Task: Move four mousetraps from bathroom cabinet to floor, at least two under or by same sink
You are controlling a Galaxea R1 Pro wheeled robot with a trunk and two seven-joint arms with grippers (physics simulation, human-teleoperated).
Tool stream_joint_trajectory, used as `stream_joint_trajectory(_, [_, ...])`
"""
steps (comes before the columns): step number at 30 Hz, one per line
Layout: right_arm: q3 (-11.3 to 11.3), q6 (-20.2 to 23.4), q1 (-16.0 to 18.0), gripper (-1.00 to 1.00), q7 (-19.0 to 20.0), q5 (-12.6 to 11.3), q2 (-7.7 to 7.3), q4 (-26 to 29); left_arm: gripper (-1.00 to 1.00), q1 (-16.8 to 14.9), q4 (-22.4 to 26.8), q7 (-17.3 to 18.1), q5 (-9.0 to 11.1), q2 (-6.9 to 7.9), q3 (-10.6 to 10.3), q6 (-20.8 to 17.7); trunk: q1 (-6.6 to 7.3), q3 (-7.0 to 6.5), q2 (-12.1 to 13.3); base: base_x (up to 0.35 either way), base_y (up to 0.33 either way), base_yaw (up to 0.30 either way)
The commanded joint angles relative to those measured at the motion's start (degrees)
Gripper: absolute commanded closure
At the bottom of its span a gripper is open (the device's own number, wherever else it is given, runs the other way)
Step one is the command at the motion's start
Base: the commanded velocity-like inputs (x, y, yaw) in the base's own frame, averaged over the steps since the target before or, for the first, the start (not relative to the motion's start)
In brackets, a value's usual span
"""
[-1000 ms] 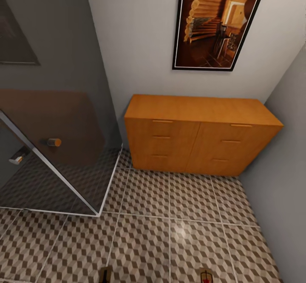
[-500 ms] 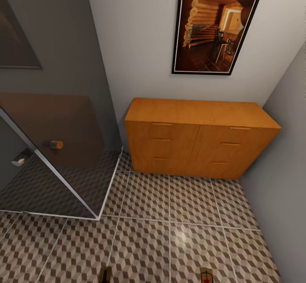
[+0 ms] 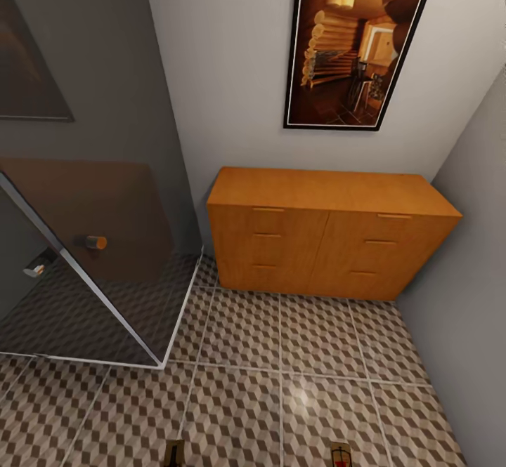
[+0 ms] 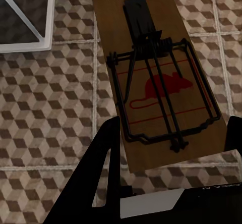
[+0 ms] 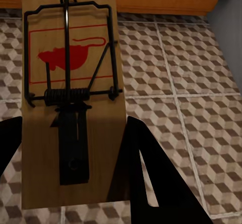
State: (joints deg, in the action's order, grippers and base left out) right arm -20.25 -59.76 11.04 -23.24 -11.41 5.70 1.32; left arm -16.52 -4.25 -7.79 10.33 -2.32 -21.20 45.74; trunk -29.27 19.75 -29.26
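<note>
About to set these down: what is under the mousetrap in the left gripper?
Under the left mousetrap lies cube-patterned bathroom floor, with pale grout lines and a shower screen corner off to one side. The tile straight beneath the board is covered, as are parts behind the dark fingers.

framed picture (image 3: 355, 42) on wall | glass shower screen (image 3: 84, 242) | round knob (image 3: 96, 243)

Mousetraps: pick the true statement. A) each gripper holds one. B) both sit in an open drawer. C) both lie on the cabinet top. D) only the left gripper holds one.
A: the left gripper is shut on a mousetrap, and the right gripper on another mousetrap, both above the floor.
</note>
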Motion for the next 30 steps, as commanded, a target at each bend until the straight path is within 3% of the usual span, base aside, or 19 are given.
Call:
stream_joint_trajectory(1, [-0.49,-0.24,0.06,1.0,0.18,-0.7,0.01,-0.04,1.0,-0.09,-0.23,-0.21,0.3,-0.05,-0.51,0.32,-0.02,-0.02,-0.08,0.0,0.0,0.0])
stream_joint_trajectory(30, [-0.49,-0.24,0.03,1.0,0.13,-0.66,0.01,-0.01,1.0,-0.09,-0.23,-0.2,0.3,-0.05,-0.51,0.31,-0.02,-2.72,-0.08,0.0,0.0,0.0])
